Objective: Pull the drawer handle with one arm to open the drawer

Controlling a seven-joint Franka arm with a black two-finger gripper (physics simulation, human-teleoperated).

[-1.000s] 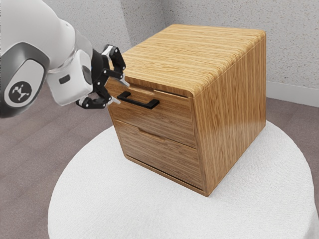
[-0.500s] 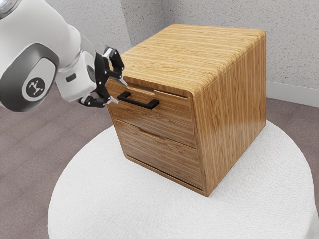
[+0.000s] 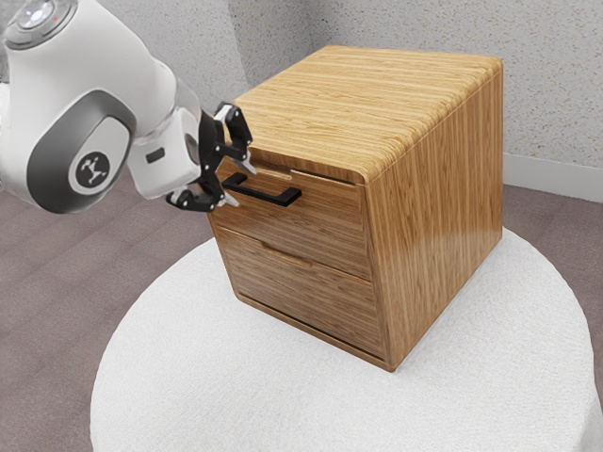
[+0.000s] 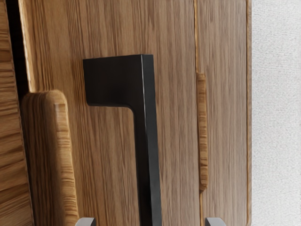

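On top drawer [image 3: 311, 226] | black bar handle [image 3: 273, 196], squared ends; bamboo front | pincer [image 3: 234, 184] spread wide, straddling handle's end

walls [image 3: 565, 56]: grey speckled; baseboard [image 3: 551, 177]: white; floor [image 3: 57, 282]: brownish-grey; table [image 3: 283, 395]: round, white textured top

The cabinet [image 3: 433, 207] stands on the table [image 3: 188, 377], handle [image 3: 273, 195] on its upper drawer [image 3: 316, 224].

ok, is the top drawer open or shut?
Shut: the top drawer front sits flush with the lower drawer front; the open pincer straddles the black handle without gripping it.
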